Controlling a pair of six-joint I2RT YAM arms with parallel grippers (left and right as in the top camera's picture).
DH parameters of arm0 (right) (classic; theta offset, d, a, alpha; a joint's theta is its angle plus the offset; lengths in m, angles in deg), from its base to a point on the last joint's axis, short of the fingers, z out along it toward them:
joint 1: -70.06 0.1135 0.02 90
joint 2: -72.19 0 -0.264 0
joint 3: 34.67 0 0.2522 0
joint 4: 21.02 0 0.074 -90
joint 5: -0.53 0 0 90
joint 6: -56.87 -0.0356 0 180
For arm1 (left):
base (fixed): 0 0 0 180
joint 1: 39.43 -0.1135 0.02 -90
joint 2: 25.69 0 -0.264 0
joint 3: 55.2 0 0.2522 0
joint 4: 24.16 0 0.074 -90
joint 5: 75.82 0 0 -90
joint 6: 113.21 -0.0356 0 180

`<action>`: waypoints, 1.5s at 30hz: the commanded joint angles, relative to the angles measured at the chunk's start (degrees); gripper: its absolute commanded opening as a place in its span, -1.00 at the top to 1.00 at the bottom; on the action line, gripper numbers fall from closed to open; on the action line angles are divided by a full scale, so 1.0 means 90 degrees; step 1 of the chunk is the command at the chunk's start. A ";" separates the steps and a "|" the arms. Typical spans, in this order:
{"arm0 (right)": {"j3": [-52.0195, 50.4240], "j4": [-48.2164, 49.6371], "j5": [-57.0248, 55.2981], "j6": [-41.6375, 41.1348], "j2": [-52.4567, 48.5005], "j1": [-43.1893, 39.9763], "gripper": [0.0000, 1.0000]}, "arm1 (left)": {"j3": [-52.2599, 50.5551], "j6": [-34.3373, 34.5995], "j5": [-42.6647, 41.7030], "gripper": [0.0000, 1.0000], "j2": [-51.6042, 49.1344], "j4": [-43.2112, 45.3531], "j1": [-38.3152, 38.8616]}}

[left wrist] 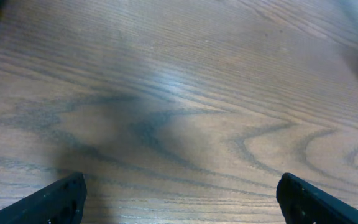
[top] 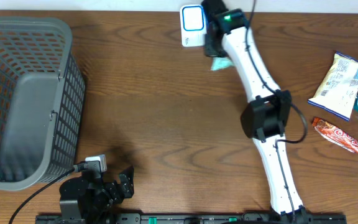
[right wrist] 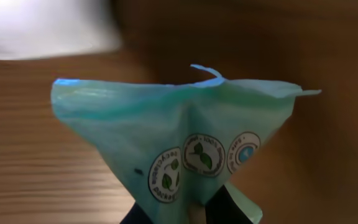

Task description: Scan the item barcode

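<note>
From overhead, the right hand reached to the far edge of the bench, clenched on a green packet just beside the white-and-blue scanner, probably to bring its barcode before the reader. The left hand sat parked near the grey basket, out of the way.

The left wrist camera showed its fingers spread wide over bare wood, released and grasping nothing.

The right wrist camera showed the green packet pinched at its lower corner so it fanned upward, with the scanner a white blur beyond. No barcode was visible on this face.
</note>
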 commanded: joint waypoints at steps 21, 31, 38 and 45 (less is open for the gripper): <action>0.0078 -0.0328 -0.1494 -0.1353 -0.0236 -0.3468 -0.77 | -0.0022 0.0058 -0.0080 -0.96 0.0005 -0.0063 -0.0005; 0.0080 -0.0605 -0.0588 -0.1353 0.1749 -0.3111 -0.99 | -0.0022 0.0058 -0.0078 -0.96 0.0005 -0.0063 -0.0005; 0.0080 -0.1557 -0.0585 -0.0967 0.3665 -0.2625 -0.99 | -0.0022 0.0058 -0.0078 -0.96 0.0005 -0.0063 -0.0005; 0.0080 -0.2147 -0.0515 -0.0780 0.5306 -0.2293 -0.99 | -0.0022 0.0058 -0.0080 -0.96 0.0005 -0.0063 -0.0005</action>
